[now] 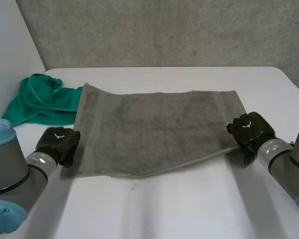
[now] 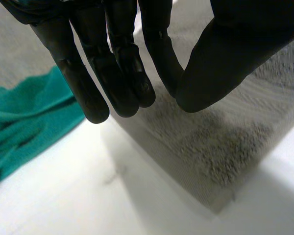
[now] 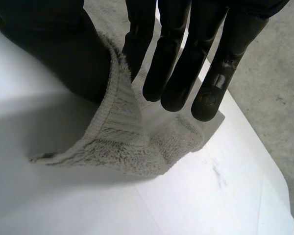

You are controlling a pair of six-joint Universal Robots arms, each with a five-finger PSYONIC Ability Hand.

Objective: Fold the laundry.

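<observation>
A grey towel lies spread flat across the white table. My left hand sits at the towel's left edge near the front corner. In the left wrist view its fingers are straight and the thumb meets them just above the towel; no cloth shows between them. My right hand is at the front right corner. There the thumb and fingers pinch the towel's edge, which is raised into a small fold off the table.
A crumpled green cloth lies at the far left of the table, just beyond the towel's left edge and close to my left hand. The table's right edge runs near my right hand.
</observation>
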